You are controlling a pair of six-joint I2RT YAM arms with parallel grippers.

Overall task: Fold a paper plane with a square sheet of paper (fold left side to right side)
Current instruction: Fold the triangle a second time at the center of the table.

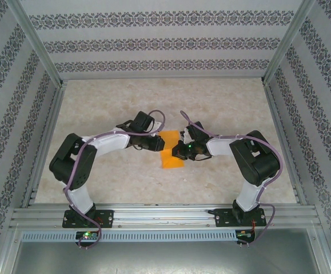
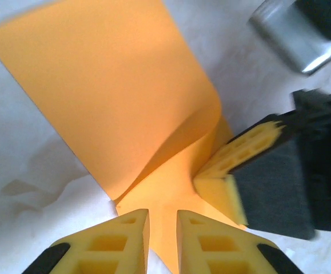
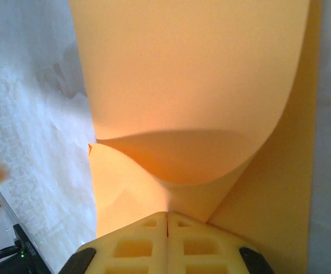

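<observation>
The square sheet of paper (image 1: 171,156) is orange and lies mid-table between both grippers. One side of it is lifted and curls over the flat part (image 2: 108,85), unflattened. My left gripper (image 2: 162,225) stands open by a narrow gap, its tips raised by the middle of the paper's left edge, with flat paper showing through the gap. My right gripper (image 3: 167,220) is shut, its tips pressed down on the sheet where the curled flap (image 3: 194,68) meets the lower layer. In the left wrist view one of the right gripper's fingers (image 2: 228,171) rests on the paper beside the curl. From above, the left gripper (image 1: 158,145) and the right gripper (image 1: 180,149) flank the sheet.
The table (image 1: 125,108) is pale and mottled, walled by patterned panels at the back and sides. A metal rail (image 1: 165,216) with both arm bases runs along the near edge.
</observation>
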